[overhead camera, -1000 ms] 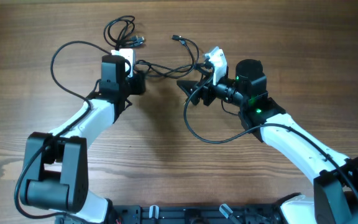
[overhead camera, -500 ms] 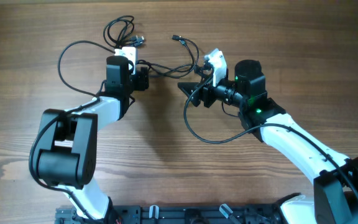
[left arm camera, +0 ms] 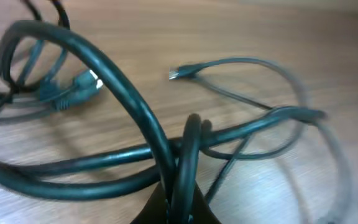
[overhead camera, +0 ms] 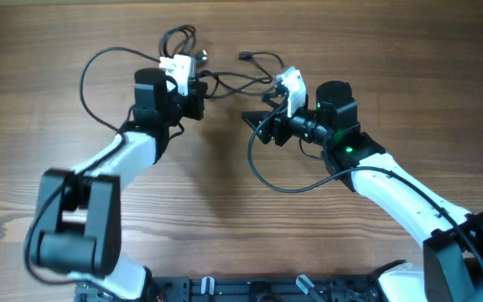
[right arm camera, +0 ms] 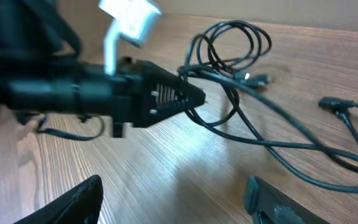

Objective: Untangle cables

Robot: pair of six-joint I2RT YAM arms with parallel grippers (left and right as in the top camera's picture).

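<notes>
The cables point(overhead camera: 229, 80) are thin black cords lying at the back of the table, with a looped bundle point(overhead camera: 179, 38) behind my left gripper and a plug end point(overhead camera: 246, 57) to the right. My left gripper point(overhead camera: 199, 91) is shut on two crossing strands point(left arm camera: 182, 162) of the cables. In the left wrist view a plug point(left arm camera: 73, 90) lies at the left and a small plug end point(left arm camera: 178, 73) further off. My right gripper point(overhead camera: 257, 126) stands open just right of the left one, over bare wood. Its fingers point(right arm camera: 73, 199) hold nothing, and the cables point(right arm camera: 253, 124) run past ahead of them.
Each arm's own thicker black wire loops beside it, one at the left point(overhead camera: 99, 75) and one in the middle point(overhead camera: 267, 176). The wooden table point(overhead camera: 225, 226) stretches in front of both grippers. In the right wrist view my left gripper point(right arm camera: 166, 99) points in from the left.
My left gripper has shut on the cables and moved back, dragging the looped bundle to the right. The right gripper has stayed in place, its jaws slightly narrower.
</notes>
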